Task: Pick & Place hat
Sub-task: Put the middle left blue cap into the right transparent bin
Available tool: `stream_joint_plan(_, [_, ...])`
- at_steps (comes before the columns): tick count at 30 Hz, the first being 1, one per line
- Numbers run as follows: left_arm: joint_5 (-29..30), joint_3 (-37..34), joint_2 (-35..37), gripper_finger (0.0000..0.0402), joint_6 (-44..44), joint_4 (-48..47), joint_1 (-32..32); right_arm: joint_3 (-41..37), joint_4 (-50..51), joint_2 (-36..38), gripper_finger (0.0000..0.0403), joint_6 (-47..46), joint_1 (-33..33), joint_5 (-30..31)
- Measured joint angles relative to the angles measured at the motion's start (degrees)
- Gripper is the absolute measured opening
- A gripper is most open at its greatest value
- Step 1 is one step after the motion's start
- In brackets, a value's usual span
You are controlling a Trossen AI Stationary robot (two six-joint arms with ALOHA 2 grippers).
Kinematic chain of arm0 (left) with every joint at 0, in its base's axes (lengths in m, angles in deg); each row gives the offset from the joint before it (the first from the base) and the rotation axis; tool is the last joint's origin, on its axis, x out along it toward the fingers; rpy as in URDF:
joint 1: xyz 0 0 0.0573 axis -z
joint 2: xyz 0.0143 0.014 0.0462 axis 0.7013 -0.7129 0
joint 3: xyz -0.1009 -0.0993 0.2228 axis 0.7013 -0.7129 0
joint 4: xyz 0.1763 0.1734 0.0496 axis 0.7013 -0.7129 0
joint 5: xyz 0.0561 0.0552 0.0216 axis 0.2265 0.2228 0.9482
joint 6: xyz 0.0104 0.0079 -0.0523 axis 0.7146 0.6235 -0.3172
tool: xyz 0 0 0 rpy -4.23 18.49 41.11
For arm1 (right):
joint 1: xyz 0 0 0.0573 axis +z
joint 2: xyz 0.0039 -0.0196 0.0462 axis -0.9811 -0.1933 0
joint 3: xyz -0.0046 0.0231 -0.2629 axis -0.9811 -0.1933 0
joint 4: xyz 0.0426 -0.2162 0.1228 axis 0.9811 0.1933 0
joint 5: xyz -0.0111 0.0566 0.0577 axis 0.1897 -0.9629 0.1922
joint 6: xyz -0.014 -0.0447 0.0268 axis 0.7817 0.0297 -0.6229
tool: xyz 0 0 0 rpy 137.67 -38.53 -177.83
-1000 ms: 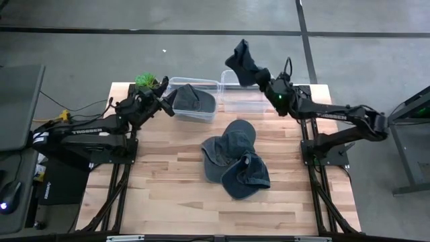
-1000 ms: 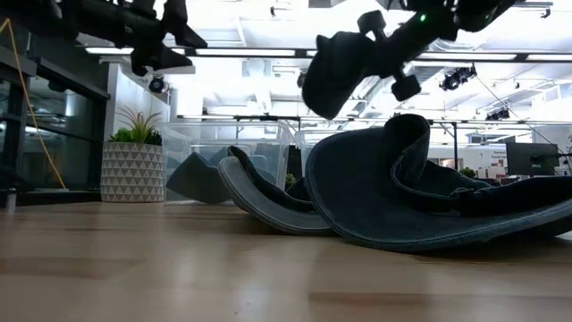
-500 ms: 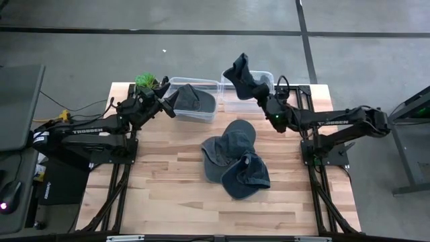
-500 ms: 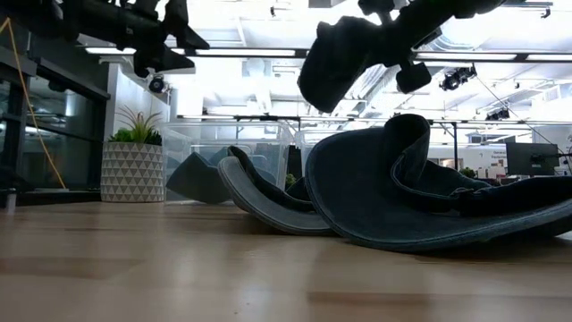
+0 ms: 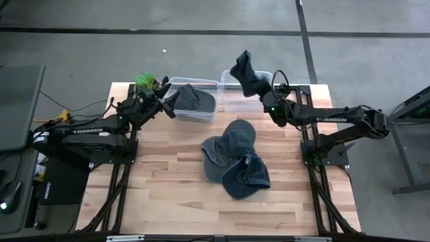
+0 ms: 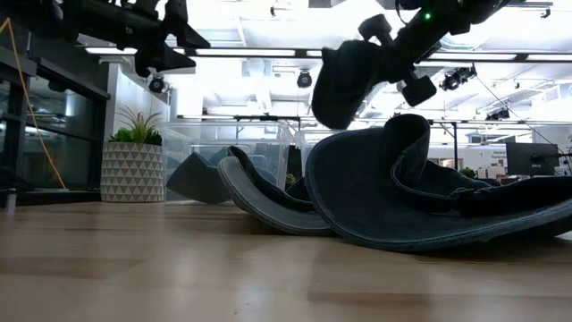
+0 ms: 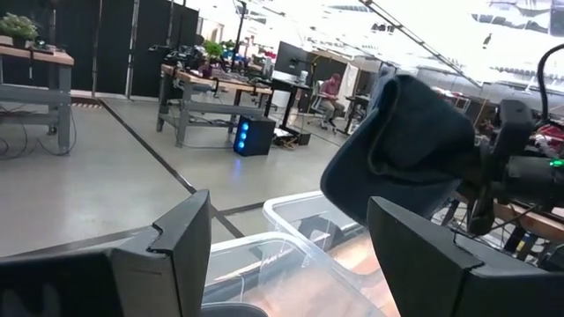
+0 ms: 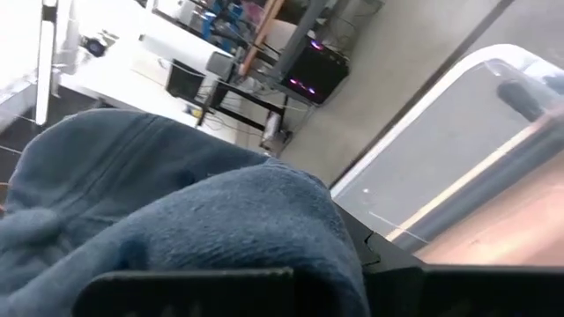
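Since a moment ago, right gripper [image 5: 263,96] is swinging its clamped hat [image 5: 246,72] back above the right bin [image 5: 232,101]. Hat is drooping: soft, light; pinch a fold. Left gripper [image 5: 163,102] is hovering open over the left bin [image 5: 209,113].

The left pincer [image 7: 286,255] stands open, its two dark fingers [image 7: 181,242] wide apart. Between them lie two clear bins: the near bin [image 7: 264,282] just under the fingers, the far bin [image 7: 304,216] beyond it. A dark blue hat [image 7: 401,154] hangs in the air above the far bin, held by the right pincer [image 7: 480,180]. Behind stretches a grey floor [image 7: 79,185] with a dark line, desks [image 7: 207,97] and a seated person [image 7: 333,88].
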Motion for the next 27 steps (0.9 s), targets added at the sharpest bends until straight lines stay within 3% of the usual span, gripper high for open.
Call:
stream_joint_plan(19, [0.2,0.0,0.0,0.0248,-0.3,0.0,0.0,0.0,5.3,-6.5,0.0005,-5.3,-6.7,-7.3])
stream_joint_plan(27, [0.2,0.0,0.0,0.0248,-0.4,0.0,0.0,0.0,12.3,-6.5,0.0005,-6.9,-8.1,-9.5])
